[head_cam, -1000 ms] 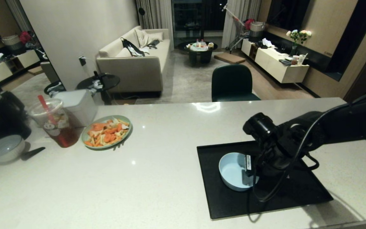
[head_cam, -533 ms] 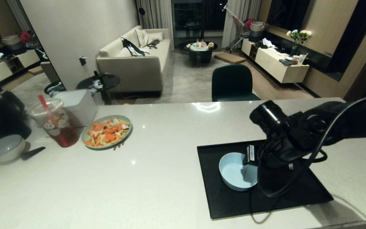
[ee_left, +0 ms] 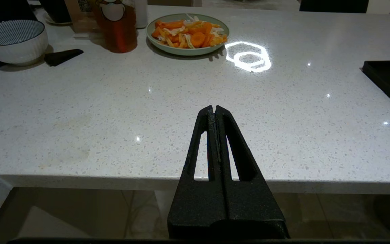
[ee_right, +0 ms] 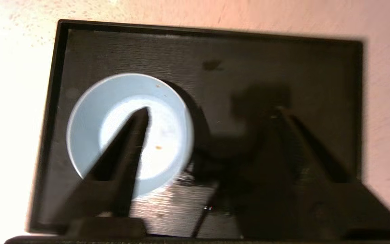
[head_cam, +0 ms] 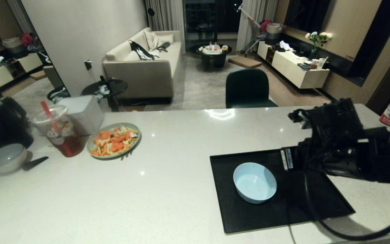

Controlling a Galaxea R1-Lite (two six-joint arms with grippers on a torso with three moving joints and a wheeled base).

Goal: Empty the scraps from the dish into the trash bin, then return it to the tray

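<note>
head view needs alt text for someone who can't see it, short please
An empty pale blue dish sits on a black tray on a white counter, with the right gripper open and raised beside it. Far left are a green plate of carrot scraps and an iced drink.
</note>
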